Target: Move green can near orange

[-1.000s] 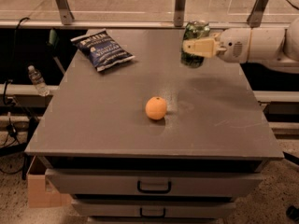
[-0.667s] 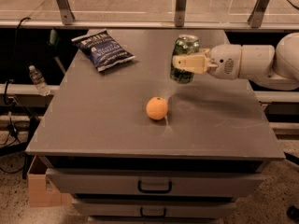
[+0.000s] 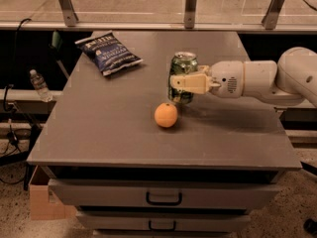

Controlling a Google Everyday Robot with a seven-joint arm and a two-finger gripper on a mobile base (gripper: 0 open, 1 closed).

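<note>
The green can (image 3: pixel 182 66), mottled with a silver top, is upright just behind and to the right of the orange (image 3: pixel 166 115) on the grey table (image 3: pixel 124 128). My gripper (image 3: pixel 184 83) comes in from the right and is opening around the can's middle, its pale fingers (image 3: pixel 190 82) wrapped across the front. The can's bottom is at or just above the table top; I cannot tell whether it touches. The orange lies free a small gap in front of the can.
A dark blue chip bag (image 3: pixel 108 52) lies at the table's back left. My white arm (image 3: pixel 262 81) spans the right side. Drawers (image 3: pixel 163 198) are below the front edge. A water bottle (image 3: pixel 38 86) and a cardboard box (image 3: pixel 42 202) are left of the table.
My gripper has carried the green can from the table's back right toward the left and forward, and lower, so it now stands right by the orange. The orange has not moved.
</note>
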